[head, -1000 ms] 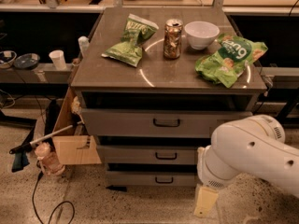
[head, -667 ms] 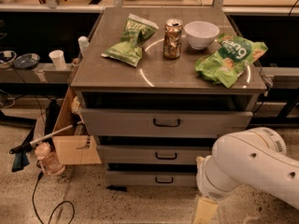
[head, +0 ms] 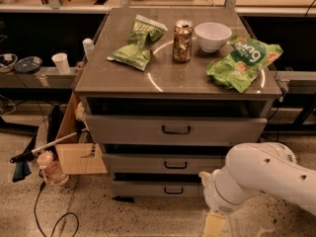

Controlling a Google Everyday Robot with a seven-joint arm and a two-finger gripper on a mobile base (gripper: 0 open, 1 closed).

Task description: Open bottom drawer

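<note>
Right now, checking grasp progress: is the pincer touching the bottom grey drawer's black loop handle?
Apart: camera view shows pincer below-right of handle, clear gap.

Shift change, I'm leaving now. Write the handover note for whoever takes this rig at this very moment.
Claw: low at the picture's bottom edge, under the white arm, to the right of and below the bottom drawer's handle, not touching it.
Bottom drawer: lowest of three in the grey cabinet. Its black handle is free. None of its inside shows, so it looks shut.
Done: nothing on the drawer itself; the claw is only near it.
Left: bring the claw to the handle, grip it, pull the drawer out.
</note>
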